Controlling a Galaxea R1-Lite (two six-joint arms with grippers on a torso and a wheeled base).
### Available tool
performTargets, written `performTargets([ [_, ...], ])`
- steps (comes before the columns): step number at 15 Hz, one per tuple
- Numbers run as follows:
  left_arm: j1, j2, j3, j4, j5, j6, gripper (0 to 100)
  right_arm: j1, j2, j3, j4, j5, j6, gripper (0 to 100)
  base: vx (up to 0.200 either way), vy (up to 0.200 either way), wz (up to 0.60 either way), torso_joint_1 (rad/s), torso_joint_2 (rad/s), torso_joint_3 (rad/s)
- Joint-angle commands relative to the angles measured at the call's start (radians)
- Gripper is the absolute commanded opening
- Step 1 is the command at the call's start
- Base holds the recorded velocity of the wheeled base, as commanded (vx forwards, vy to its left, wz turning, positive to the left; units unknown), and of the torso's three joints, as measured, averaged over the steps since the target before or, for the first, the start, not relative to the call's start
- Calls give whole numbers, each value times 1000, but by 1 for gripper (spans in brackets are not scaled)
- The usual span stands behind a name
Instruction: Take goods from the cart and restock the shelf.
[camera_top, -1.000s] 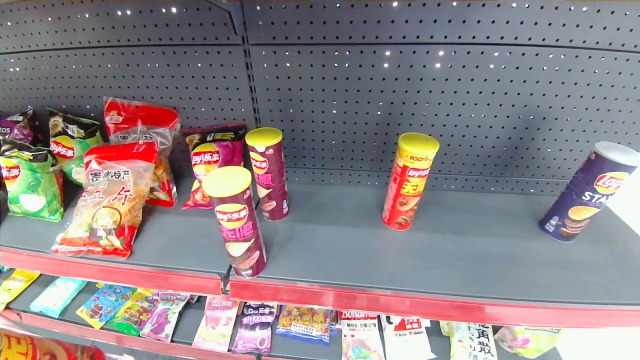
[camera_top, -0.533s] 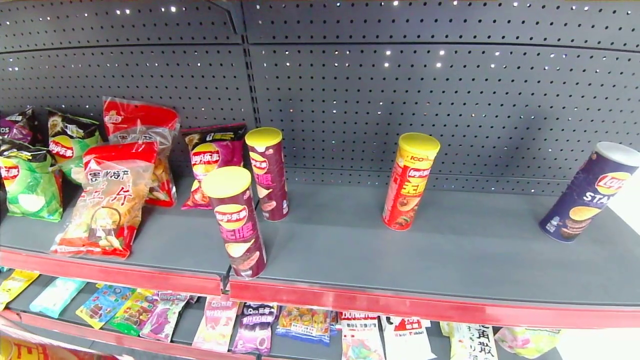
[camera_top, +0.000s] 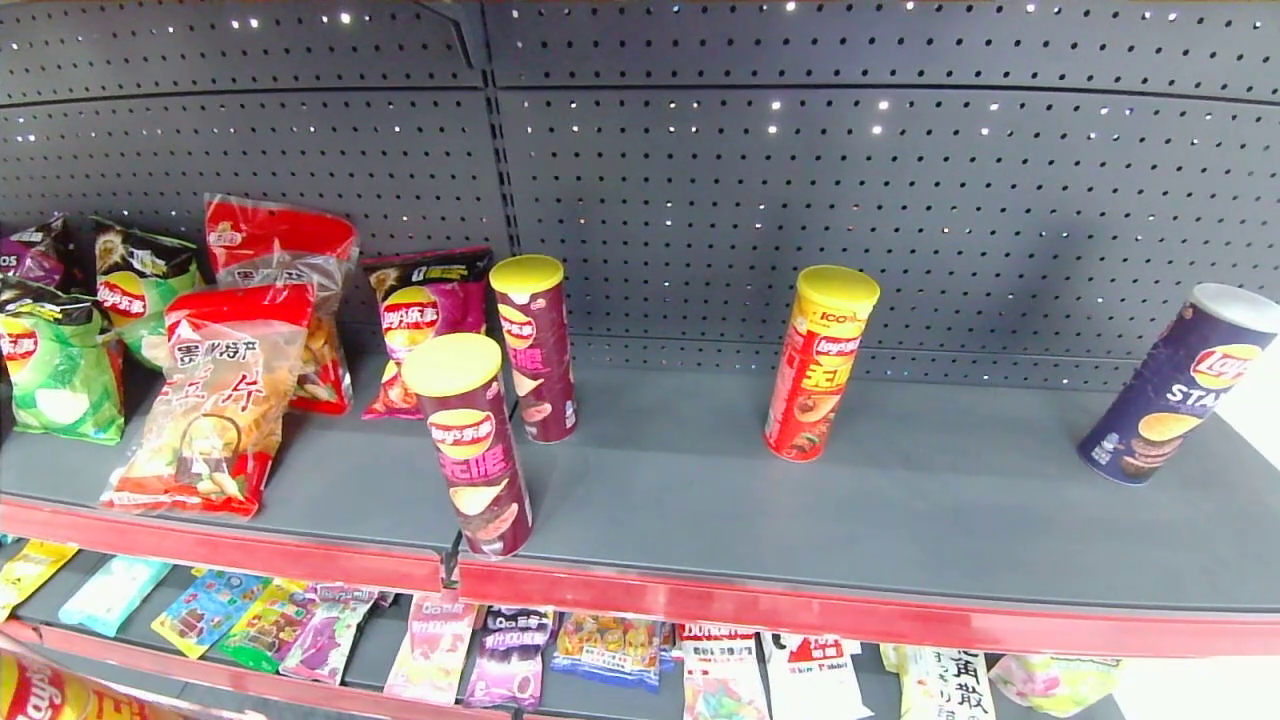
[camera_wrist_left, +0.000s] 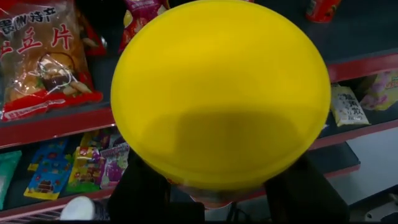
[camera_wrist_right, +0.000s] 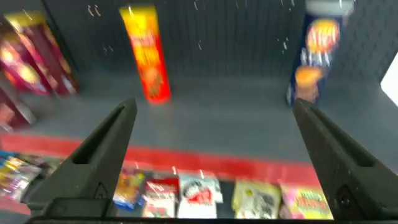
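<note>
Shelf: the grey deck (camera_top: 900, 520) with a red front edge spans the head view. Its left end is stocked and the middle and right are mostly bare.
Back panel: a dark pegboard (camera_top: 800, 200) runs behind the deck.
Lower shelf: a row of small packets (camera_top: 600, 650) lies along its front edge.
Bags: snack bags (camera_top: 215, 400) crowd the shelf's left end, some leaning on the back panel and one lying toward the front edge.
Blue can (camera_top: 1175, 385): near the shelf's right end, tilted in the head view, well apart from the rest.
Red can (camera_top: 818, 365): upright mid-shelf toward the back, alone.
Purple cans: one (camera_top: 468, 445) stands at the front edge and another (camera_top: 535, 348) behind it, just beside the bags.
Held can (camera_wrist_left: 221, 93): its yellow lid faces the left wrist camera, in front of the shelf's left part and not yet on the deck. The red and yellow shape at the head view's lower left corner (camera_top: 40, 695) is probably this can, though too little of it shows to be sure.
Left gripper (camera_wrist_left: 217, 199): its dark fingers (camera_wrist_left: 140, 193) pinch the held can from both sides.
Right gripper (camera_wrist_right: 214, 109): fingers spread wide with nothing between them, facing the bare stretch between the red and blue cans.
Progress: partway, by my reading. Several cans are placed, one is in hand to set down, and the wide gaps suggest more trips remain.
</note>
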Motion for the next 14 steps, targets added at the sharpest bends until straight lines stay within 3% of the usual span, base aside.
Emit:
performTargets([
  [1,-1,20,7,-3,-8,0,0,86,619,-448,8,82,-40,100,0,0,0,0,0,0],
  [3,-1,31,-3,-5,-5,0,0,123,740,-437,-3,128,-88,100,0,0,0,0,0,0],
  [5,-1,42,-38,-3,-9,0,0,273,873,-440,-3,289,-95,100,0,0,0,0,0,0],
  [7,-1,48,-38,-3,-8,1,0,278,999,-436,-44,360,-128,100,0,0,0,0,0,0],
  [10,-1,48,-39,-3,-2,9,0,273,1143,-430,-173,378,-223,100,0,0,0,0,0,0],
  [14,-1,48,-59,-3,-9,11,0,242,1372,-430,-420,498,-244,100,0,0,0,0,0,0],
])
